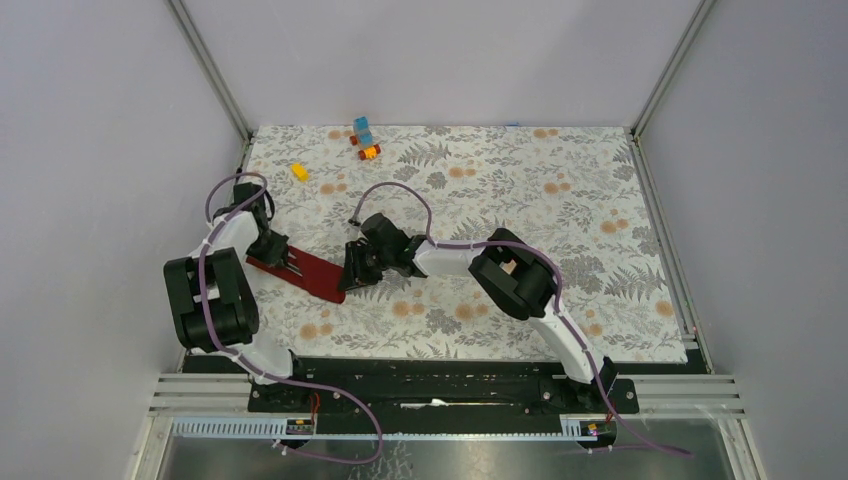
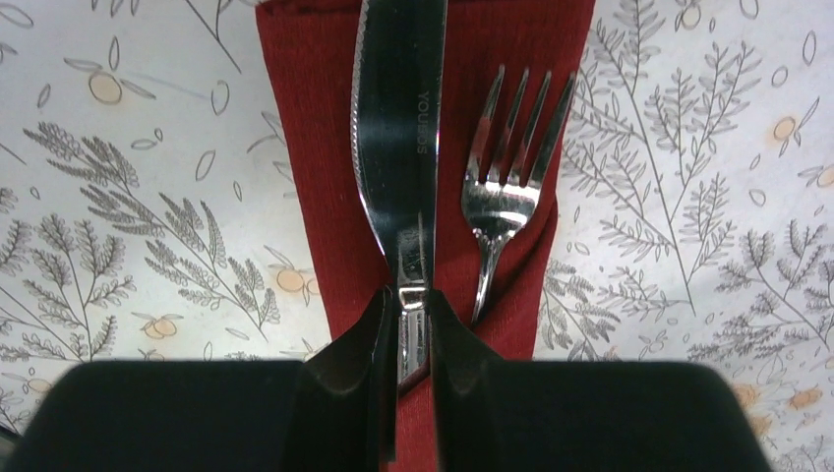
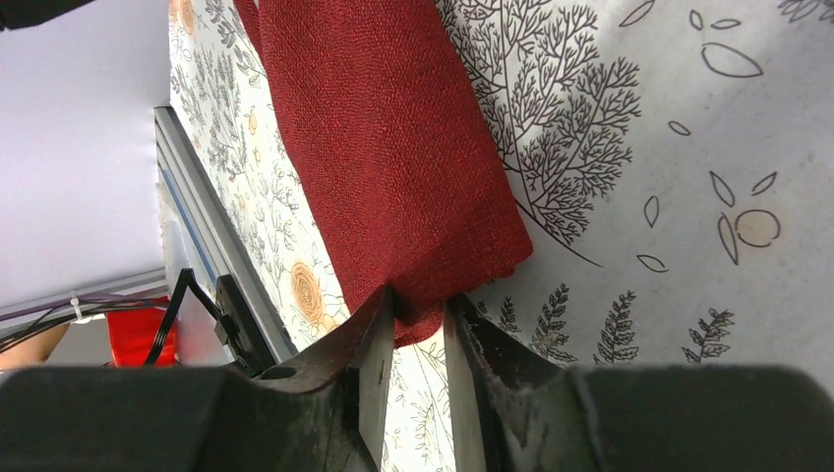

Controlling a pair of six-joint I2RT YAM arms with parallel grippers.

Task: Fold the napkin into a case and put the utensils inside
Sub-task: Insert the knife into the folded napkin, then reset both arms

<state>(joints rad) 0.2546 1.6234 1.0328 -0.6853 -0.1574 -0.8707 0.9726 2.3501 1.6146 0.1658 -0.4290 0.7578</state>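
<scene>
The napkin lies folded as a narrow dark red case (image 1: 310,272) on the patterned table, slanting between the two arms. In the left wrist view a silver knife (image 2: 398,128) and a fork (image 2: 506,177) lie side by side on the case (image 2: 315,147). The fork's handle runs down into a fold of the cloth. My left gripper (image 2: 413,315) is shut on the knife's handle. At the case's other end (image 3: 384,147), my right gripper (image 3: 418,315) has its fingertips pinched on the cloth's corner, close to the table.
Small toy blocks sit at the table's far left: a yellow one (image 1: 299,171) and a blue and orange cluster (image 1: 364,137). The table's metal edge rail (image 3: 197,216) runs just left of the case's end in the right wrist view.
</scene>
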